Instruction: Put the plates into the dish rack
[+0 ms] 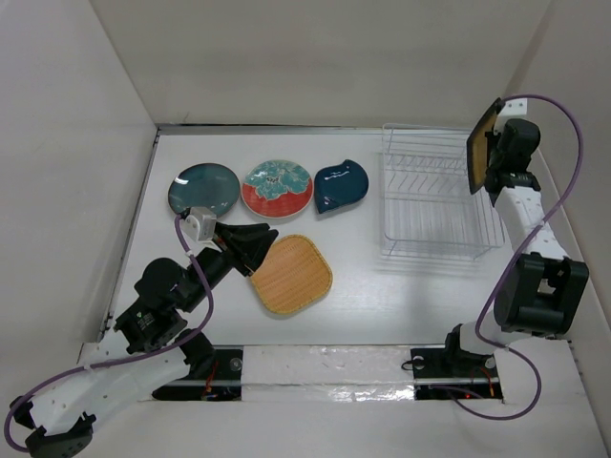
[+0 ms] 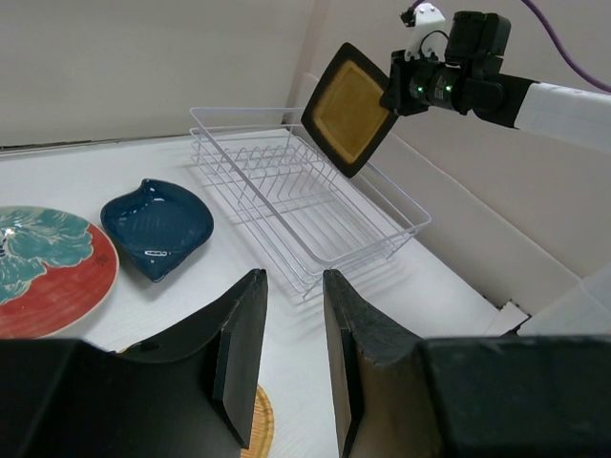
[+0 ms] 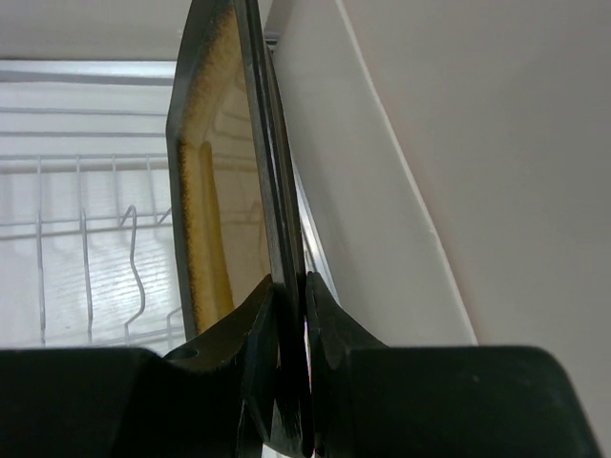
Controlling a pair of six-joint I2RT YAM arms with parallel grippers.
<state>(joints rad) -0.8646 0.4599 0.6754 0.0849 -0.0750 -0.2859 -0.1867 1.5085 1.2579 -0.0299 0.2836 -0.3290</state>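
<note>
I read the right gripper (image 1: pixel 490 160) as clamped on the black-rimmed tan plate (image 2: pixel 351 107). In the right wrist view its two black fingers (image 3: pixel 256 343) pinch the lower rim with no gap visible. This plate is a glossy rounded square with a mottled mustard-tan well and a thin dark border. It is held on edge in the air, above the right-hand side of the dish rack (image 1: pixel 431 205) and close to the side wall.

The dish rack is a rectangular basket of thin white wire with a raised rim and rows of upright tines along its floor. It stands on the smooth white table (image 1: pixel 382 305), right of centre.

The left gripper (image 2: pixel 292 286) stands open. Its matte black, flat-faced fingers are parallel with a moderate gap, and only table surface and a plate's edge show between them. In the top view it sits at the left edge of the tan woven plate (image 1: pixel 291 274), a rounded square with a fine ribbed weave texture, lying flat. No finger touches it.

Three more plates lie flat in a row along the far side:
- The round dark teal plate (image 1: pixel 204 188), glossy.
- The round floral plate (image 1: pixel 278 187), with a red lower part and a teal flower pattern.
- The navy leaf-shaped plate (image 1: pixel 341 184), a shallow glazed dish with a pointed tip, nearest the rack.
</note>
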